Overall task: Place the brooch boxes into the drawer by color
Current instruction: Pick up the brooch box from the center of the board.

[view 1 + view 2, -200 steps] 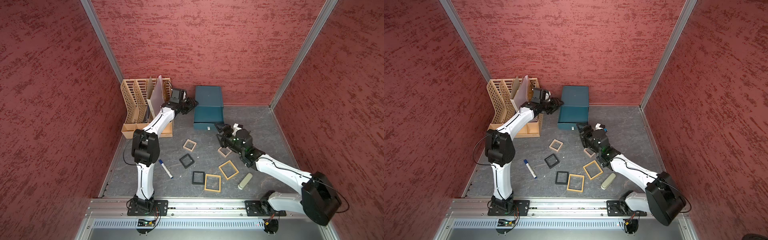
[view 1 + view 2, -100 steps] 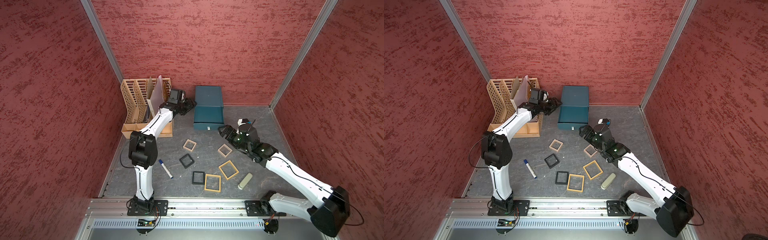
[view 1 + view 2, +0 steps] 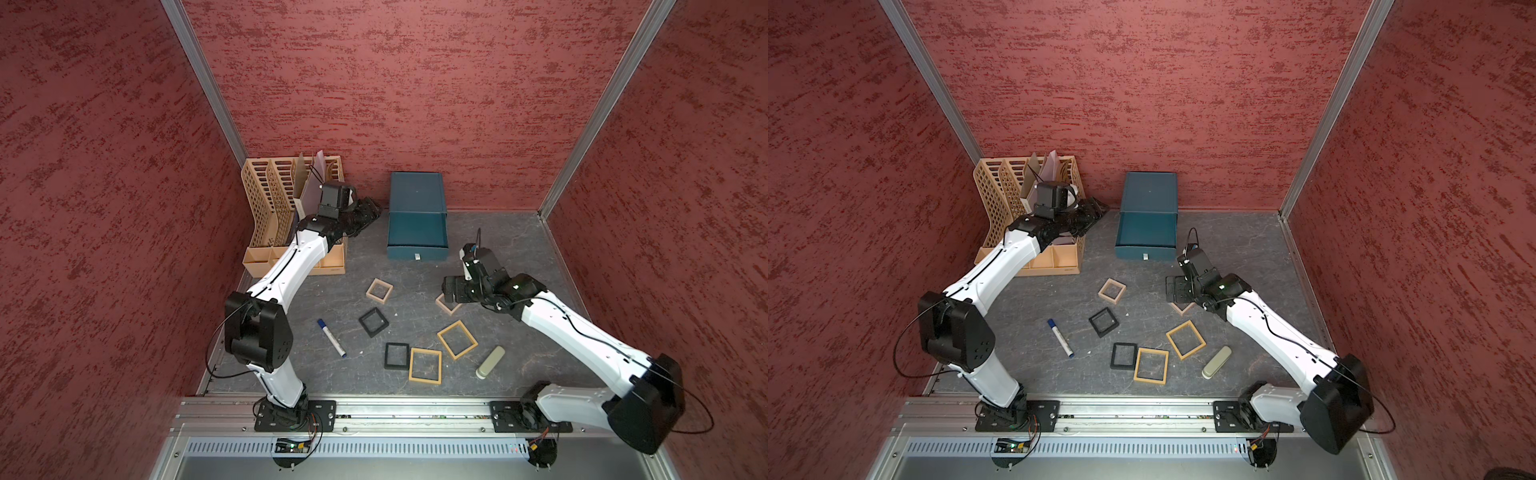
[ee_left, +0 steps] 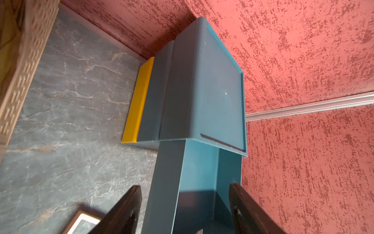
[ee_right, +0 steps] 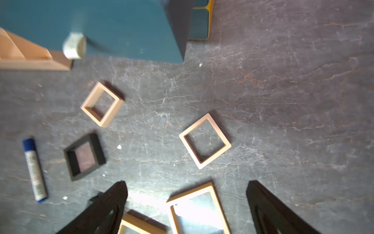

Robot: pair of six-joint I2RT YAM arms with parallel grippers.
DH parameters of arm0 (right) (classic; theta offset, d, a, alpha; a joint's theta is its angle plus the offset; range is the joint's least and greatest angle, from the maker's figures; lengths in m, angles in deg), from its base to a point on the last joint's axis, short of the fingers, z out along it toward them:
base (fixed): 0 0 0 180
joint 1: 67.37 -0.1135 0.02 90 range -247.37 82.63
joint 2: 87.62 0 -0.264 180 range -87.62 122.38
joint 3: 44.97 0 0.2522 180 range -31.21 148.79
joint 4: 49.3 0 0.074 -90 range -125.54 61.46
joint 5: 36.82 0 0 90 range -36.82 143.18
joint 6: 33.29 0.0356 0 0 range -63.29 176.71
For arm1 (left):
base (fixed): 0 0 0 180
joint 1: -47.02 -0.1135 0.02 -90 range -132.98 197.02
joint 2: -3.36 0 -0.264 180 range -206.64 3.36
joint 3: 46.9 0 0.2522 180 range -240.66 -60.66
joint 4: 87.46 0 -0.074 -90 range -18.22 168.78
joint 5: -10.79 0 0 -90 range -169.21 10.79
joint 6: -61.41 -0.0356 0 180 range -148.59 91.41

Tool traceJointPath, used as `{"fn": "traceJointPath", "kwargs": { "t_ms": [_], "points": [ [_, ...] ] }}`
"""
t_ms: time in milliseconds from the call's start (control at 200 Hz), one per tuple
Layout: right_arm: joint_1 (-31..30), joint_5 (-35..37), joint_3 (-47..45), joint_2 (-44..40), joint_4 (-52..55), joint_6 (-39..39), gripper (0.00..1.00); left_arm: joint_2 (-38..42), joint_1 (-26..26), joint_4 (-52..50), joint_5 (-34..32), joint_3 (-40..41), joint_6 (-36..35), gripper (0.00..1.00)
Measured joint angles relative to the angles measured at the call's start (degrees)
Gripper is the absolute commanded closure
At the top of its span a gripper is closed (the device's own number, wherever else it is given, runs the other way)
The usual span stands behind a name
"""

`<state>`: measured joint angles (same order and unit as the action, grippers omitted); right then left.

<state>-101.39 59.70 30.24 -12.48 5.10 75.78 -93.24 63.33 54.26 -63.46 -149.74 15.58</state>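
Observation:
The dark teal drawer stands at the back wall with its top drawer pulled out, its inside bare. Six brooch boxes lie on the floor: two pale beige, two black, two tan. My right gripper hovers open over the right beige box, half hiding it. In the right wrist view a tan box shows between its fingers. My left gripper is open and holds nothing, just left of the drawer.
A tan slotted file rack fills the back left corner under my left arm. A blue-capped marker lies left of the boxes, a pale green cylinder to their right. A yellow slab sits at the chest's base.
My right gripper has drawn back from the drawer front and come over the right beige box, its jaws wider. My left gripper has opened more and edged away from the chest.

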Motion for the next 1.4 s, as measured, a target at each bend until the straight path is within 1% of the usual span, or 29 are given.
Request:
{"fn": "traceJointPath", "kwargs": {
  "t_ms": [75, 135, 316, 401, 531, 686, 827, 987, 1192, 1398],
  "points": [
    [0.0, -1.11, -0.07, 2.36, -0.11, -5.35, 0.02, 1.33, 0.37, -0.07, -0.42, 1.57, -0.11, 0.27],
    [0.0, -1.97, -1.4, 2.64, -0.94, -9.62, 0.02, 2.01, 0.68, -0.09, -0.61, 2.38, -0.31, 0.27],
    [0.02, -3.5, -10.14, -1.38, -7.21, -22.67, 0.02, 3.65, 1.01, -0.2, -0.83, 3.96, -0.98, 0.27],
    [0.31, -4.17, -13.27, -2.29, -10.36, -27.67, 0.02, 4.22, 1.01, -0.33, -0.85, 3.98, -1.16, 0.27],
    [2.1, -5.79, -13.18, 2.14, -13.6, -32.98, 0.02, 5.27, 1.01, -0.26, -0.94, 4.31, -1.18, 0.27],
    [4.66, -7.76, -12.63, 7.89, -16.68, -34.99, 0.02, 6.82, 1.01, -0.35, -1.09, 6.12, -1.18, 0.27],
    [6.91, -8.87, -12.37, 10.99, -19.04, -35.41, 0.02, 7.19, 1.01, -0.35, -1.09, 6.47, -1.18, 0.27],
    [8.04, -10.84, -11.39, 13.86, -20.31, -35.6, 0.02, 7.26, 1.01, -0.33, -1.07, 6.47, -1.18, 0.27],
    [8.68, -14.4, -11.21, 14.67, -21.57, -35.58, 0.02, 7.26, 1.01, -0.33, -1.07, 6.47, -1.18, 0.27],
    [8.74, -14.75, -11.21, 15.41, -22.08, -35.58, 0.02, 7.26, 1.01, -0.31, -1.07, 6.47, -1.14, 0.27]
  ]
}}
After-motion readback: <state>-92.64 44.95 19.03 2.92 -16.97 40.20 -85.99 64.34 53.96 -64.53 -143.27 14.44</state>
